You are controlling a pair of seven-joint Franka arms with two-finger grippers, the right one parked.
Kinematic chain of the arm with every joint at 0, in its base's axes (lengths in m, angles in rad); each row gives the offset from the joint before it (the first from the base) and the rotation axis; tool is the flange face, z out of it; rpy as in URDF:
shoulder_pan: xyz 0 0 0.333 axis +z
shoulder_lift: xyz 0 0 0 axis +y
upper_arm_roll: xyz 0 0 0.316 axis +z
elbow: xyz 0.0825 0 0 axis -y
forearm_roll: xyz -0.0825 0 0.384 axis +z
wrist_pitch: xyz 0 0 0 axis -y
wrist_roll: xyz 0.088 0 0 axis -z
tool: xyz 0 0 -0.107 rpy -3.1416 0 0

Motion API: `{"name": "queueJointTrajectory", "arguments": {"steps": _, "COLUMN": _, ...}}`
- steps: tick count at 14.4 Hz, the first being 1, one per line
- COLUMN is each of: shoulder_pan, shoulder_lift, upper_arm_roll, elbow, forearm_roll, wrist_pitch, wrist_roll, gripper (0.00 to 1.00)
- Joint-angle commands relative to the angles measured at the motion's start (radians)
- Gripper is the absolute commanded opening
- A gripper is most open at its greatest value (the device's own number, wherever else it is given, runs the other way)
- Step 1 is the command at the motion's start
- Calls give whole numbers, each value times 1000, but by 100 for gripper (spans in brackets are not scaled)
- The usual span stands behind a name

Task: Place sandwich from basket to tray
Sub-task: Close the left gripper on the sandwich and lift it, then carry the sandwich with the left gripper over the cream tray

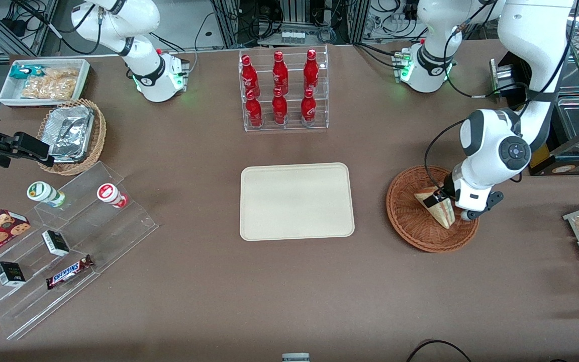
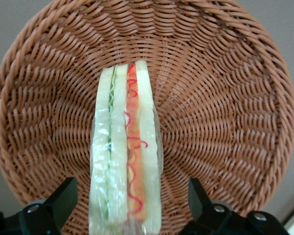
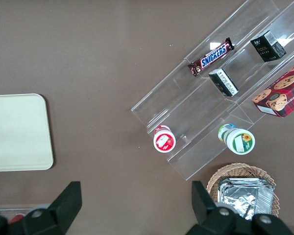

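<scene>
Left wrist view showed the sandwich [image 2: 126, 152] lengthwise between the wide claw [image 2: 130, 203] fingers, apparently untouched, in the basket [image 2: 225, 112].

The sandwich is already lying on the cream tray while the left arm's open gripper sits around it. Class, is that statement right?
Not quite. The sandwich lies in the reddish-brown basket, not on the tray, which holds nothing. The gripper does sit open around it, a finger on either side. The left wrist view shows this, and the front view confirms it.
</scene>
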Motion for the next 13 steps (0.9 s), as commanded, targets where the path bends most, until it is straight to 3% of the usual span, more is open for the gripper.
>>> {"name": "queueJointTrajectory", "arguments": {"steps": 1, "shoulder_pan": 8, "shoulder_lift": 8, "upper_arm_roll": -5, "elbow": -1, "forearm_roll": -9, "wrist_pitch": 14, "wrist_roll": -11, "gripper": 26}}
{"name": "queueJointTrajectory", "arguments": {"steps": 2, "shoulder_pan": 8, "shoulder_lift": 6, "upper_arm_roll": -5, "elbow": 1, "forearm_roll": -5, "wrist_pitch": 8, "wrist_roll": -5, "gripper": 12}}
{"name": "queueJointTrajectory", "arguments": {"steps": 3, "shoulder_pan": 8, "shoulder_lift": 3, "upper_arm_roll": -1, "elbow": -1, "forearm_roll": 0, "wrist_pitch": 6, "wrist_roll": -4, "gripper": 6}}
{"name": "queueJointTrajectory", "arguments": {"steps": 6, "shoulder_pan": 8, "shoulder_lift": -14, "upper_arm_roll": -1, "elbow": 30, "forearm_roll": 0, "wrist_pitch": -30, "wrist_roll": -7, "gripper": 4}}
{"name": "queueJointTrajectory", "arguments": {"steps": 9, "shoulder_pan": -8, "shoulder_lift": -22, "upper_arm_roll": -10, "elbow": 172, "forearm_roll": 3, "wrist_pitch": -238, "wrist_roll": -4, "gripper": 3}}
{"name": "queueJointTrajectory", "arguments": {"steps": 13, "shoulder_pan": -133, "shoulder_lift": 14, "upper_arm_roll": -28, "elbow": 379, "forearm_roll": 2, "wrist_pitch": -483, "wrist_roll": -27, "gripper": 3}}
